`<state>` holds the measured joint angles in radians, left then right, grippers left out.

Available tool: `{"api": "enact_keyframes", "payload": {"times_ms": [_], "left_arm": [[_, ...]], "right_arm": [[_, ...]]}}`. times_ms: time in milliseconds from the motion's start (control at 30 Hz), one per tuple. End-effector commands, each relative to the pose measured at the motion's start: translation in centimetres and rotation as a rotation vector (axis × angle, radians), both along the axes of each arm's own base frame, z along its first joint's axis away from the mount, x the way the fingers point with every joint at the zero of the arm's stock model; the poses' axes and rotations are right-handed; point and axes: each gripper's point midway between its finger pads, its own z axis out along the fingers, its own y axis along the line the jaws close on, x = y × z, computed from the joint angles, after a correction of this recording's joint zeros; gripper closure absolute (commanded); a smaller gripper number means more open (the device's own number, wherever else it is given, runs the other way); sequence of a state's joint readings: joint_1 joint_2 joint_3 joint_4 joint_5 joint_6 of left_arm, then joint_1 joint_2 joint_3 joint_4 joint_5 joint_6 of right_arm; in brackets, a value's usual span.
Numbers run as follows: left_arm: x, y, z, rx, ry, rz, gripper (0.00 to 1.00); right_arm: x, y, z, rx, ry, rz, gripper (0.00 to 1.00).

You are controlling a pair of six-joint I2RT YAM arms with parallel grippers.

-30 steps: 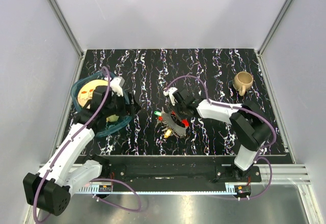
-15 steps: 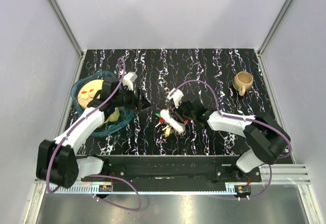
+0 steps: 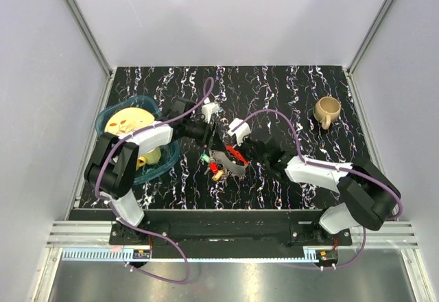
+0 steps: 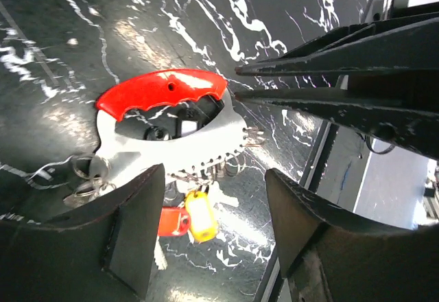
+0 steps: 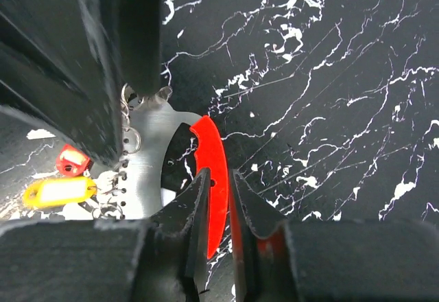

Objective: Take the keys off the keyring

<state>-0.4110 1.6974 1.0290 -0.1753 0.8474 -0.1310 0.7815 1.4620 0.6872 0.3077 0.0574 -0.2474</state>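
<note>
The keyring (image 3: 228,163) is a grey metal plate with a red piece (image 3: 236,154), lying mid-table. It also shows in the left wrist view (image 4: 195,141) and the right wrist view (image 5: 147,154). Small keys hang from its edge: a green one (image 3: 204,158), a red one (image 4: 170,221) and a yellow one (image 4: 199,216). My right gripper (image 5: 221,176) is shut just above the red piece (image 5: 218,158). My left gripper (image 4: 219,226) is open just above the keyring, and both coloured keys lie between its fingers. In the top view it is at the keyring's left end (image 3: 217,144).
A teal bowl (image 3: 104,120) holding a yellow plate stands at the left. A tan mug (image 3: 326,110) stands at the back right. The two grippers are close together over the keyring.
My left gripper has swung right from over the teal bowl to the keyring. My right gripper has risen above the red piece while its arm shifted right.
</note>
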Motion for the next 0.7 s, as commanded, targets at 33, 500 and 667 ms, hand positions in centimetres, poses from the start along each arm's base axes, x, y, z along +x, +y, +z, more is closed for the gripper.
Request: {"api": "enact_keyframes", "payload": {"times_ms": [33,500,667], "left_arm": [[0.1,-1.9,-0.5,-0.037,-0.017,-0.107,0.39],[6.1,3.5,7.1,-0.043,-0.225,0.285,0.43],[8.0,7.7,11.1,0.012,-0.348,0.520,0.41]], "right_arm": [[0.0,1.2,3.2,0.087,-0.087,0.034,0.79],[-2.0,0.7,1.8,0.160,0.392,-0.276,0.59],[-4.7,1.1,1.0,0.275,0.621,-0.388,0.47]]}}
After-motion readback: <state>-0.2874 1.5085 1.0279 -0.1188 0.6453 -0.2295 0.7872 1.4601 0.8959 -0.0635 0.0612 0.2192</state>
